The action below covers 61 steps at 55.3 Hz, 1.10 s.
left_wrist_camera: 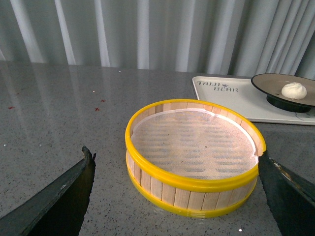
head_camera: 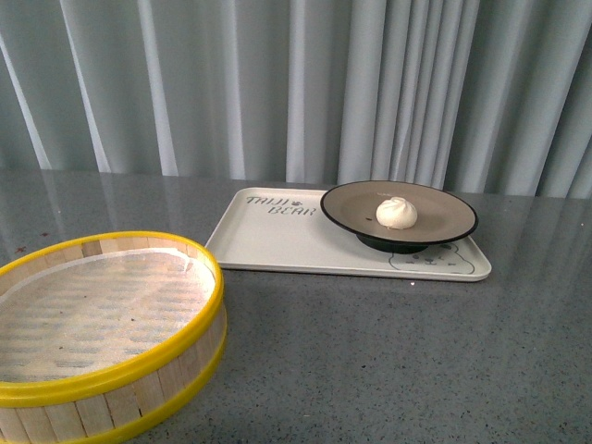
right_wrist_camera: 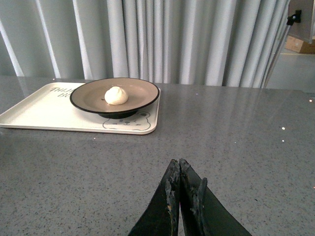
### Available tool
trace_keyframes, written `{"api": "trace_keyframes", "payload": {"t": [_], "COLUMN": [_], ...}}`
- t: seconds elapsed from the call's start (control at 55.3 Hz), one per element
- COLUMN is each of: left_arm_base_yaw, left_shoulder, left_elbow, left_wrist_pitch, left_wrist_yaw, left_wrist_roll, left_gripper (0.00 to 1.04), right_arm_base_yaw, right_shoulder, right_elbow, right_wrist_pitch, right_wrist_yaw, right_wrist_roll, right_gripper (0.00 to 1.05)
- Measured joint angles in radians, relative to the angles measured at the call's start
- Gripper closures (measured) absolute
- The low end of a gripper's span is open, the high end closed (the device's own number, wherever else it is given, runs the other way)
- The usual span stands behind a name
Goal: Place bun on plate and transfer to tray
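From my front camera I see the bun (head_camera: 396,213) sitting near the middle of the plate (head_camera: 344,207), and the plate resting on the right-hand part of the tray (head_camera: 268,242), covering most of the bear drawing while the grey lettering at the tray's far left corner stays readable. The tray lies flat on the grey speckled table (head_camera: 388,351), in front of a pale pleated curtain (head_camera: 277,83). Closer to me on the left stands the yellow-rimmed bamboo steamer (head_camera: 199,347), well apart from the tray, with only a whitish liner inside it. Neither arm shows in the front view. On my left wrist camera the left gripper (left_wrist_camera: 177,196) is spread wide, its two dark fingers (left_wrist_camera: 64,191) at opposite edges of the picture with the steamer between them, and it has hold of nothing. On my right wrist camera the right gripper (right_wrist_camera: 179,196) has its fingers pressed together with nothing between them, poised over bare table, well apart from the tray and plate.
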Motion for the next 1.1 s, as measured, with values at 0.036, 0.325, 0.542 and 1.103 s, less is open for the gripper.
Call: {"api": "trace_keyframes", "payload": {"t": [0.036,0.325,0.542,1.103], "left_arm_base_yaw": [0.0,0.0,0.0,0.0], "left_shoulder": [0.0,0.0,0.0,0.0], "left_elbow": [0.0,0.0,0.0,0.0], "left_wrist_pitch": [0.0,0.0,0.0,0.0], "left_wrist_yaw": [-0.001,-0.001,-0.001,-0.001], "left_wrist_roll": [0.0,0.0,0.0,0.0], "left_gripper": [0.07,0.07,0.07,0.07], "right_arm_base_yaw": [0.0,0.0,0.0,0.001], "right_shoulder": [-0.016,-0.105,-0.154,-0.328], "right_elbow": [0.0,0.0,0.0,0.001], "right_wrist_pitch": [-0.016,-0.104,-0.153,-0.333], "right_wrist_yaw": [0.003,0.003,0.003,0.002], "right_wrist_roll": [0.0,0.0,0.0,0.0], "right_gripper": [1.03,1.03,1.03,0.78]}}
